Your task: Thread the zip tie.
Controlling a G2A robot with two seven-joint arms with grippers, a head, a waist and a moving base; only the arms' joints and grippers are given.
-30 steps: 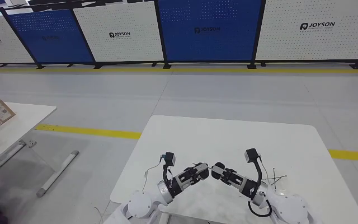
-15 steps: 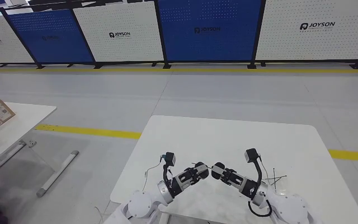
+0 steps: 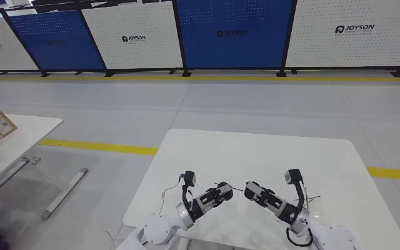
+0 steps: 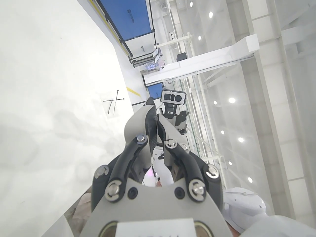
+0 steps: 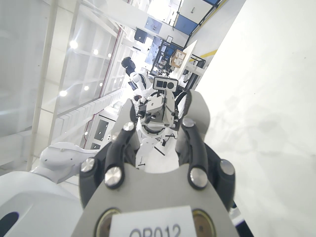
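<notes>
Although the right gripper [image 3: 249,188], fingers spread wide and empty, faces the left gripper [image 3: 228,190] across a small gap above the white table [image 3: 250,150], the black zip tie [image 4: 157,127] sits pinched in the left one, its long axis pointing roughly toward the right one

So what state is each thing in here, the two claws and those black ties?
left gripper: shut on the zip tie
right gripper: open, holding nothing
zip tie: pinched between the left gripper's fingers
spare zip ties: lying loose and crossed on the table
</notes>
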